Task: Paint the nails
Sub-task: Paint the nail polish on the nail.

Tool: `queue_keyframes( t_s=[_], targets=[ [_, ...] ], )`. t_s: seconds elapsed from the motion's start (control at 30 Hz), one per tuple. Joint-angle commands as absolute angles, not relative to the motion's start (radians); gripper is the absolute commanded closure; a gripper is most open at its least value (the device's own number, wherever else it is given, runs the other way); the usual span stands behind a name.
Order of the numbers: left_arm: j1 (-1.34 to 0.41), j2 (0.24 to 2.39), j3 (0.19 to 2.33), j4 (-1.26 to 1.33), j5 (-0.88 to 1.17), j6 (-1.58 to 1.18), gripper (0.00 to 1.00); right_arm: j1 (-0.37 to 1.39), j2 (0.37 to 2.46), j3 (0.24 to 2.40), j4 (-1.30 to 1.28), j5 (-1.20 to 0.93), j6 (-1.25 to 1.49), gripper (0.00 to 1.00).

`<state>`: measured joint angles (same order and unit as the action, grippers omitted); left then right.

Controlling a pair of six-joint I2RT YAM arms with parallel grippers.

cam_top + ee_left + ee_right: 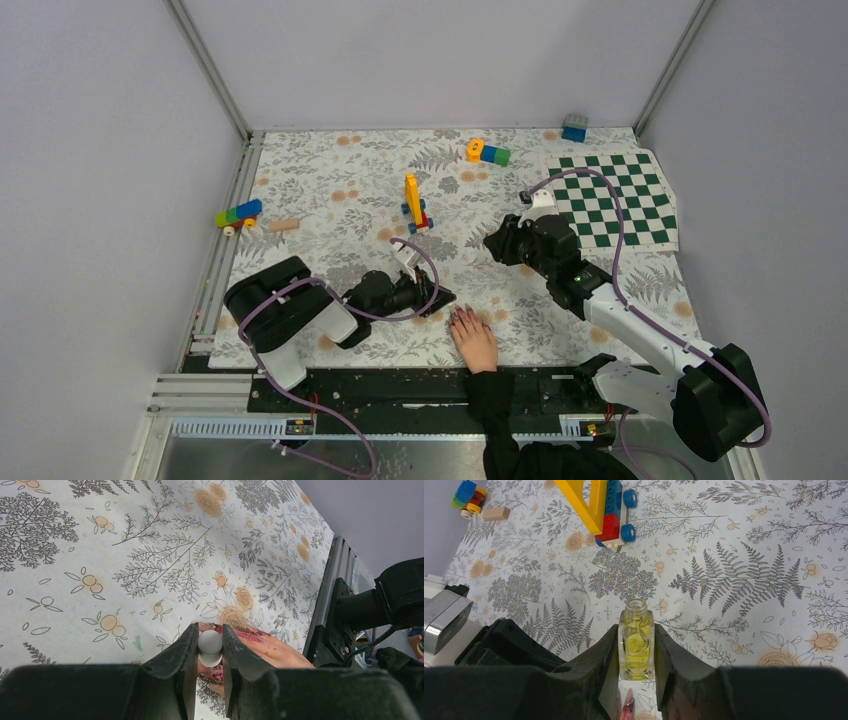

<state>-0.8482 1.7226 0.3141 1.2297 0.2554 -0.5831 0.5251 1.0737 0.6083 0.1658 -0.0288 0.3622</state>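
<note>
Left gripper (210, 630): closed on a white cap (210, 644), just above the nails (462, 318) of a hand (474, 342) lying flat at the mat's (330, 190) near edge, centre. Right gripper (636, 632): clamped on an open yellow bottle (636, 611), right of mat centre

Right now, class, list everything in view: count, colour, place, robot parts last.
Hand: one, pale, near cloth edge.
Nails: count unclear, dark purplish-red, on hand.
Bottle: one, yellow liquid, open, gripped, mid-right.
Cap: one, white, gripped, by hand.
Brick car: one, yellow-red-blue, centre.
Left bricks: one cluster, mixed colours, left.
Far bricks: one cluster, orange-blue-green, far centre.
Corner brick: one, blue, far right corner.
Wooden block: one, tan, left.
Chequered mat: one, green-white, far right.
Cloth: one, floral, covering table.
Left tool: one, black, shut on cap.
Right tool: one, black, shut on bottle.
</note>
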Motion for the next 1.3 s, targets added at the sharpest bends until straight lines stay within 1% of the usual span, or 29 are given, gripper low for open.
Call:
queue_keyframes(
  t_s=[0.0,1.27],
  targets=[
    [-0.852,1.741,0.347,1.296,0.263,-0.564,1.00,0.517,1.067,0.641,0.185,-0.042,0.364,1.00],
    [-0.836,1.798,0.354,1.307,0.260,-0.561,1.00,0.516,1.090,0.643,0.189,-0.042,0.366,1.00]
  ],
)
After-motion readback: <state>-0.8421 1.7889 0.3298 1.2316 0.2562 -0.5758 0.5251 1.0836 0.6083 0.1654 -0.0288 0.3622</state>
